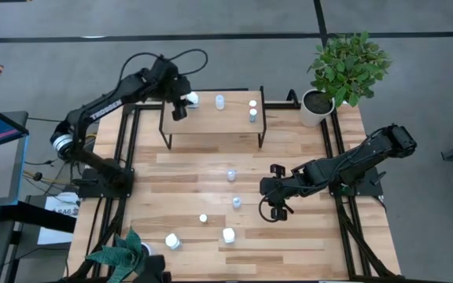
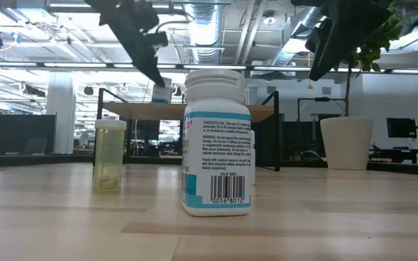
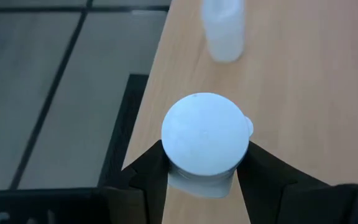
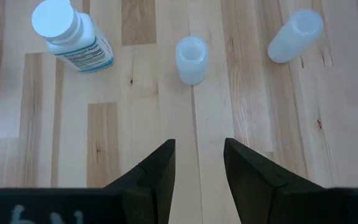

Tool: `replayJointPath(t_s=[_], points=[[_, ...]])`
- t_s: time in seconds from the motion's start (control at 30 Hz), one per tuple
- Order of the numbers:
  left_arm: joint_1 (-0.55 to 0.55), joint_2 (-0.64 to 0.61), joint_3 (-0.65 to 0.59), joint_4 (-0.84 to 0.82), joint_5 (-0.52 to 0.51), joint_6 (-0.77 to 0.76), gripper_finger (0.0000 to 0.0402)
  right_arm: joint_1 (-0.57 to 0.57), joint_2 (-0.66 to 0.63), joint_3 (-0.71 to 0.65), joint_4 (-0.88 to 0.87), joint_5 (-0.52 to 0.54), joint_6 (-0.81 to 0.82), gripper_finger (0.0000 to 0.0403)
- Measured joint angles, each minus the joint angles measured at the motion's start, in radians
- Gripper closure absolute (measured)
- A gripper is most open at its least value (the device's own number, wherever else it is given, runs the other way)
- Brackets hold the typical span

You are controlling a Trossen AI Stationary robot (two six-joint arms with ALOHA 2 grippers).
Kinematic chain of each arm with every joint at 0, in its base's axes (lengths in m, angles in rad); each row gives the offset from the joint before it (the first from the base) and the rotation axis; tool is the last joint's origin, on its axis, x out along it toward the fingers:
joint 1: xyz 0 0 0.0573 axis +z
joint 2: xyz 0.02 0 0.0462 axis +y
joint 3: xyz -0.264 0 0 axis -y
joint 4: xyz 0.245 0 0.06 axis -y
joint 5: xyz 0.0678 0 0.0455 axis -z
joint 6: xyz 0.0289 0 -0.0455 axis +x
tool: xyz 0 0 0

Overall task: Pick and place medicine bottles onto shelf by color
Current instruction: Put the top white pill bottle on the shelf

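Observation:
The shelf (image 1: 211,123) stands at the table's far side with three small bottles on it (image 1: 220,101) (image 1: 252,104) (image 1: 252,115). My left gripper (image 1: 183,104) is over the shelf's left end, shut on a white-capped bottle (image 3: 205,134); a pale bottle (image 3: 224,34) stands beyond it. Several bottles stand on the table: a large white one (image 2: 216,141), a yellowish one (image 2: 109,154) and pale small ones (image 4: 191,59) (image 4: 294,28). My right gripper (image 1: 275,211) hovers open right of the small bottle (image 1: 237,202), nothing between its fingers. My left gripper pinches the white-capped bottle between its two fingers, on opposite sides of the body just under the cap (image 3: 174,175). The fingers slant down from the table's left. The bottle is upright over the shelf's left end; whether its base touches the top I cannot tell.
A potted plant (image 1: 344,67) in a white pot stands at the far right corner, right of the shelf. Another plant (image 1: 124,255) is at the near left corner. Black frame rails (image 1: 128,157) run along both table sides.

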Motion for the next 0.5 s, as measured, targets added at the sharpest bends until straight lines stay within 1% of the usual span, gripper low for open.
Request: replayJointPath(t_s=[0.1, 0.33, 0.4, 0.5], points=[[0.018, 0.030, 0.001, 0.019, 0.009, 0.000, 0.0262, 0.000, 0.000, 0.000, 0.000, 0.000, 0.000, 0.0243], [0.040, 0.034, 0.001, 0.021, 0.066, -0.007, 0.0261, 0.000, 0.000, 0.000, 0.000, 0.000, -0.001, 0.0243], [0.043, 0.033, 0.001, 0.017, 0.065, -0.018, 0.0258, 0.000, 0.000, 0.000, 0.000, 0.000, -0.001, 0.0243], [0.044, 0.033, 0.001, 0.015, 0.024, -0.031, 0.0246, 0.000, 0.000, 0.000, 0.000, 0.000, 0.000, 0.0243]])
